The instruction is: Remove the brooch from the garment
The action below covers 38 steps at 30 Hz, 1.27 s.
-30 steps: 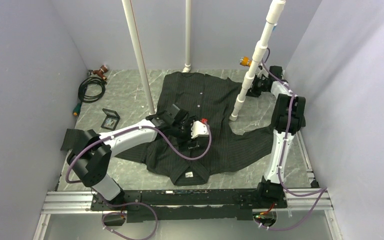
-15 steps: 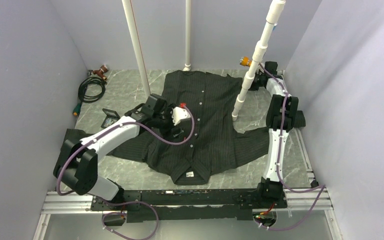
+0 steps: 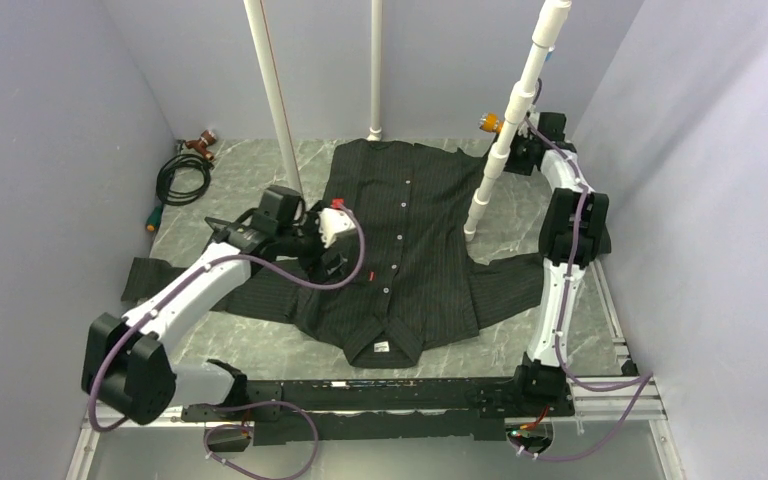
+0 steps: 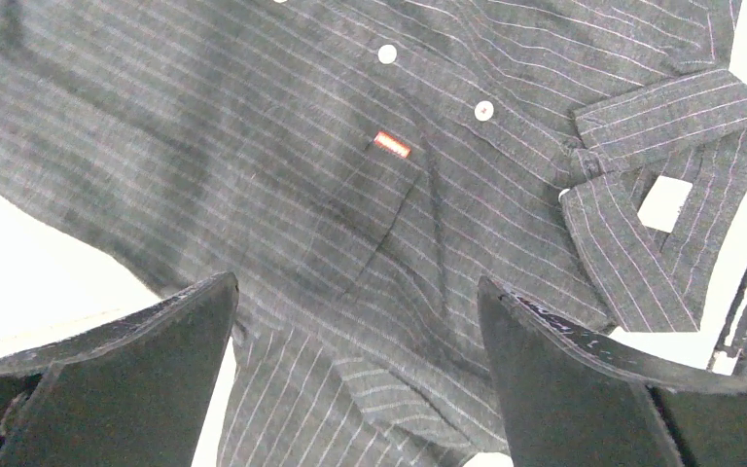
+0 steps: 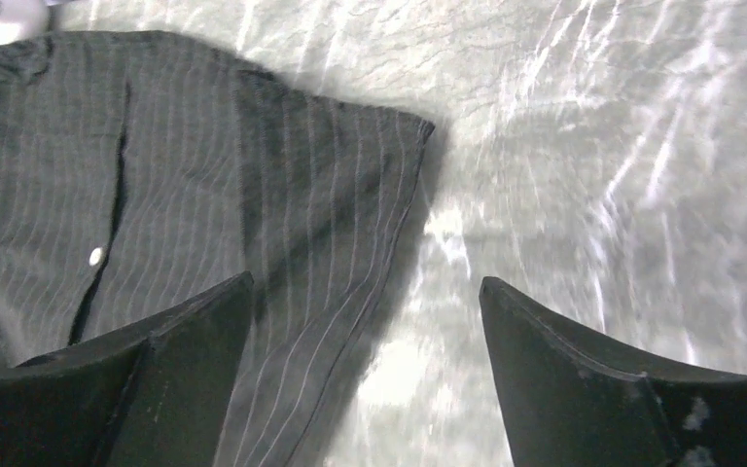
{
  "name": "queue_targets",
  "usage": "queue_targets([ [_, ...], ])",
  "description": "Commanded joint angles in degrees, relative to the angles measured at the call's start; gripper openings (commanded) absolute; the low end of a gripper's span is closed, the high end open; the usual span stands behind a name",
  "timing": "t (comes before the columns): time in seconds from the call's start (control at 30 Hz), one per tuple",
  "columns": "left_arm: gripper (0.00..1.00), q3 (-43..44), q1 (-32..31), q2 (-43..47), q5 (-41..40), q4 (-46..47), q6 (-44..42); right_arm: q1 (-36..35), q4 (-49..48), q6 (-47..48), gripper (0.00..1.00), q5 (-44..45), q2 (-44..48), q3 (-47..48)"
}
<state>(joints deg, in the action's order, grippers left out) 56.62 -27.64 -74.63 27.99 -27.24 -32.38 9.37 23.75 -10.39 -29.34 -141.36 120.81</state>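
The garment (image 3: pixel 410 250) is a black pinstriped shirt lying flat on the table, buttoned, with its collar and white label (image 3: pixel 380 349) toward me. In the left wrist view I see its chest pocket, the red tag (image 4: pixel 392 144) and white buttons (image 4: pixel 386 53). The brooch does not show in any view. My left gripper (image 3: pixel 335 265) hovers open and empty over the shirt's left chest (image 4: pixel 355 282). My right gripper (image 3: pixel 520 157) is open and empty at the far right, over the shirt's hem corner (image 5: pixel 331 175), with bare table between its tips (image 5: pixel 366 280).
Three white pipes stand around the shirt: one at the back left (image 3: pixel 278 110), one at the back middle (image 3: pixel 374 70), one leaning at the right (image 3: pixel 508 130) next to my right gripper. A black cable coil (image 3: pixel 182 180) lies at the far left. Walls close in on all sides.
My left arm has swung left and back, carrying its open gripper from the shirt's middle to its left chest. My right gripper has shifted slightly farther back.
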Motion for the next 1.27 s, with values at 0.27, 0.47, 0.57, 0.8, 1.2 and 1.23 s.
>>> queue_targets([
  [0.27, 0.99, -4.1, 23.2, 13.4, 12.6, -6.0, 6.0, 6.7, 5.0, 9.6, 1.0, -3.3, 32.2, -24.1],
  [0.47, 1.0, -0.2, 40.3, 6.8, 19.4, -8.4, 9.3, 6.8, 7.4, 15.7, 1.0, -4.1, 47.3, -41.7],
  [0.57, 0.99, 1.5, 45.0, 3.1, 17.9, -6.8, 13.7, 6.6, 8.6, 18.7, 1.0, -3.7, 54.6, -49.3],
  [0.8, 1.0, -1.6, 46.2, 3.8, 7.5, -0.5, 18.0, 5.7, 7.4, 25.1, 1.0, 4.0, 64.9, -62.9],
  [1.2, 0.99, -2.8, 46.1, 4.5, 3.2, -0.5, 16.6, 5.0, 2.2, 24.1, 1.0, 7.2, 70.4, -69.0],
  [1.23, 0.99, -2.9, 46.1, 4.6, 2.8, -0.4, 16.6, 5.0, 2.1, 24.1, 1.0, 7.0, 70.5, -69.2],
])
